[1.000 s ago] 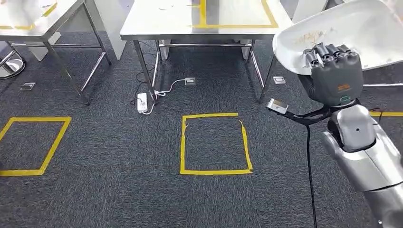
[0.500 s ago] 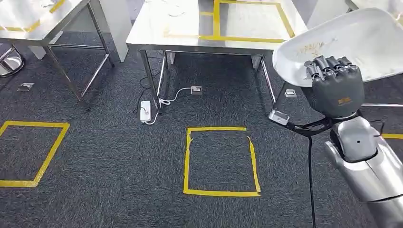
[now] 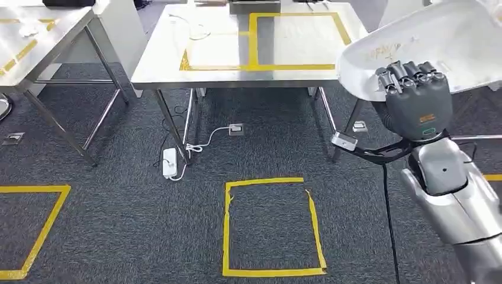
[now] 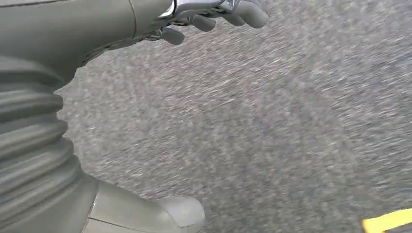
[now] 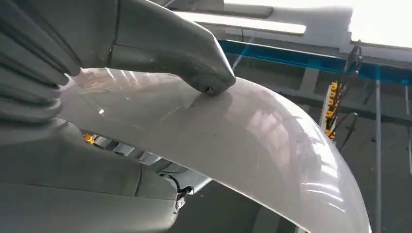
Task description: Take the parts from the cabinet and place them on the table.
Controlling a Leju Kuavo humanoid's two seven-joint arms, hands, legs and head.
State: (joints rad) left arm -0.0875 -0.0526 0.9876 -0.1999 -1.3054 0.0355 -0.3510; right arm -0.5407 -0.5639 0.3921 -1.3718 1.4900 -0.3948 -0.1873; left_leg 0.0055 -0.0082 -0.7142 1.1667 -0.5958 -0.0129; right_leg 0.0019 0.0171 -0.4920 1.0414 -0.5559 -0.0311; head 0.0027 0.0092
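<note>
The part (image 3: 438,44), a broad white curved panel, is already out of the cabinet and in the right hand (image 3: 417,94), up at about two o'clock from where the robot looks. The dark fingers (image 3: 408,74) are curled over the panel's near edge, and in the right wrist view the thick thumb (image 5: 194,63) presses on its glossy curved face (image 5: 233,145), so the grip looks firm. It has not been set down yet. That leaves, as I judge it, closing the gap to the table and laying the panel on top.

The table (image 3: 207,68), a bare steel one, stands at twelve o'clock, with a square of yellow tape (image 3: 253,41) marked on its top, a likely spot for the panel. A second steel table (image 3: 35,41) sits at ten o'clock.

The left hand (image 4: 214,19) hangs over the carpet with its fingers apart and nothing in them.

The floor is dark grey carpet (image 3: 118,195). One yellow taped square (image 3: 272,228) lies at six o'clock, another (image 3: 32,231) at eight. A white power strip (image 3: 169,163) and its cable lie beside the table's leg.
</note>
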